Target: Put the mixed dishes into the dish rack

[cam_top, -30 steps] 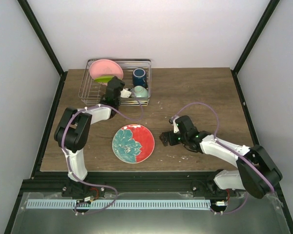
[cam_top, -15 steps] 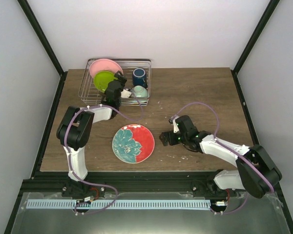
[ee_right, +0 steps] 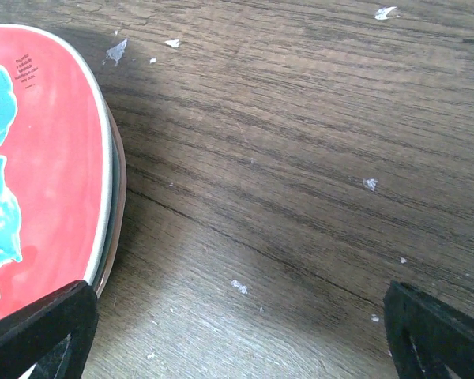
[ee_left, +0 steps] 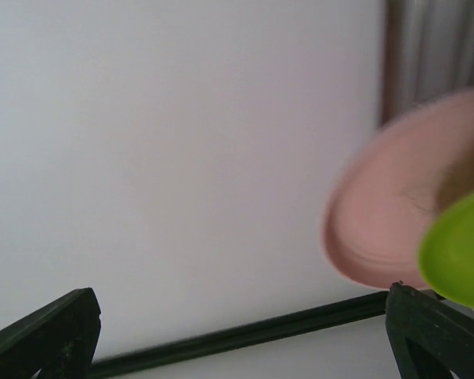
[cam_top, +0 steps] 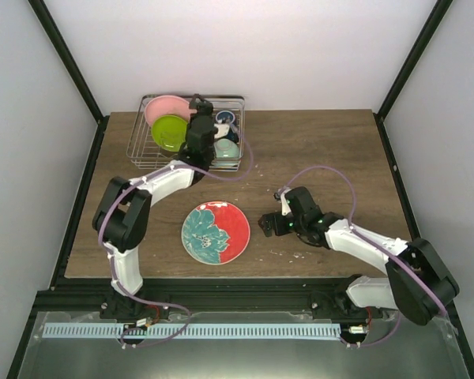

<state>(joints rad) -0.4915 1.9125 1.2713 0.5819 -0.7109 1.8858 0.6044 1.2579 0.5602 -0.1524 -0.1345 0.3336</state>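
Only floral plate (cam_top: 215, 232) outside dish rack (cam_top: 142, 155), flat.

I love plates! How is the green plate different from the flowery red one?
The lime-green plate stands on edge in the dish rack. The floral plate lies flat on the table. The lime-green plate is one plain colour, while the floral plate is red and teal with a flower. The lime-green plate also looks smaller than the floral plate. Both are round.

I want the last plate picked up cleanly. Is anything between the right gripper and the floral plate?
Nothing visible does. Only bare table separates the right gripper from the floral plate, and its jaws stand open, facing the plate's rim.
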